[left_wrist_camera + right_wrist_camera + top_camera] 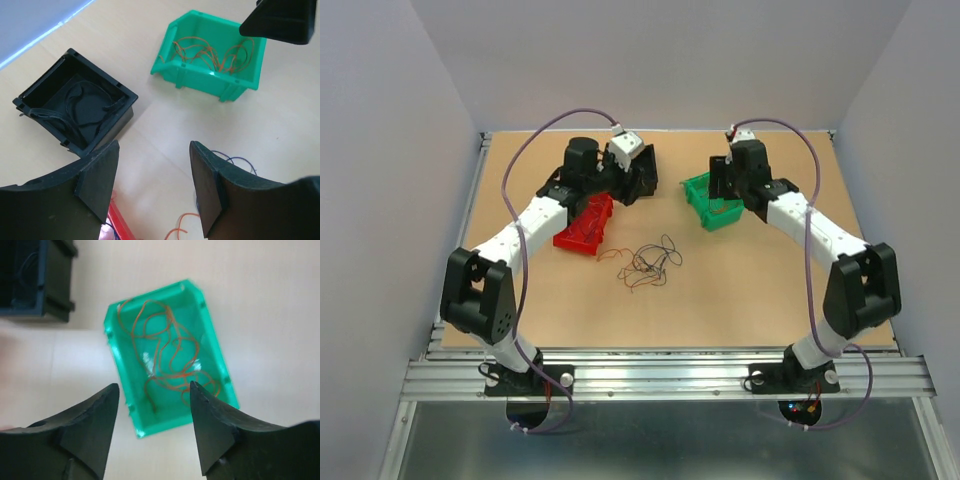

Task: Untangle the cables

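Several cables (646,266) on the table (750,300) — overlapping in a tangle; red bin (585,226) near.

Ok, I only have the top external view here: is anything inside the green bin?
Observer: Yes, the right wrist view shows thin orange cables looped loosely inside the green bin.
Operator: Is the right tool gripping any of them?
Observer: No, it is open above the bin, with nothing in its grasp.
Operator: And the black bin?
Observer: The left wrist view shows black cables lying inside it.
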You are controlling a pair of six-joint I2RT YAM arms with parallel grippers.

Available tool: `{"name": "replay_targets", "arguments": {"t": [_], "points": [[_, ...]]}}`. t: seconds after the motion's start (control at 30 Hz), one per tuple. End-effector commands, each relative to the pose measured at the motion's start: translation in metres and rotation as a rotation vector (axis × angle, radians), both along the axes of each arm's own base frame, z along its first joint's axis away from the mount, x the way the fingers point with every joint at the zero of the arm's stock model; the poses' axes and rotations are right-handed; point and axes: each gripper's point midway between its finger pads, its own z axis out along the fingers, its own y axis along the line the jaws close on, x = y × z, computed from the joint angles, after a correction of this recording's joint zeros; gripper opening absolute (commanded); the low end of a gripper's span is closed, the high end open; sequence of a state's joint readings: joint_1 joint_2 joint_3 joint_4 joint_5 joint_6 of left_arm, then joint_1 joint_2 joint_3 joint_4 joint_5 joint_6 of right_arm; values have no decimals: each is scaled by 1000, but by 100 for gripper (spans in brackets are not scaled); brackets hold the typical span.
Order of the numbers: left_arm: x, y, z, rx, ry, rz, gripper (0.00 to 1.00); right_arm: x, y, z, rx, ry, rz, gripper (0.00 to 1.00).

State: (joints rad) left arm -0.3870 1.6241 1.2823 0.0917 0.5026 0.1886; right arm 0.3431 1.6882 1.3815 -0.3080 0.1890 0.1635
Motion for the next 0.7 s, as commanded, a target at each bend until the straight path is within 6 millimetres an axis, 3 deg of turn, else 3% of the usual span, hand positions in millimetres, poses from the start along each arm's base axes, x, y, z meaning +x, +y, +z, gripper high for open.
{"name": "replay_targets", "arguments": {"t": [0.0, 0.03, 0.07, 0.13, 0.17, 0.3, 0.5, 0.67], "points": [[-49, -12, -7, 169, -104, -110, 70, -43, 26, 12, 115, -79, 103, 65], [-58, -16, -13, 190, -111, -135, 70, -47, 30, 21, 144, -123, 111, 65], [-70, -15, -33, 233, -75, -159, 70, -65, 27, 20, 174, -134, 115, 66], [-92, -26, -44, 282, -91, -257, 70, -74, 27, 24, 203, -155, 112, 66], [-107, -27, -59, 320, -76, -331, 70, -81, 25, 23, 207, -159, 112, 66], [-141, -33, -85, 384, -78, -487, 70, -90, 17, 17, 197, -157, 89, 67], [-172, -40, -112, 453, -69, -617, 68, -105, 2, 22, 189, -191, 50, 68], [-170, -41, -121, 484, -104, -617, 67, -120, -1, 38, 211, -242, 75, 70]]}}
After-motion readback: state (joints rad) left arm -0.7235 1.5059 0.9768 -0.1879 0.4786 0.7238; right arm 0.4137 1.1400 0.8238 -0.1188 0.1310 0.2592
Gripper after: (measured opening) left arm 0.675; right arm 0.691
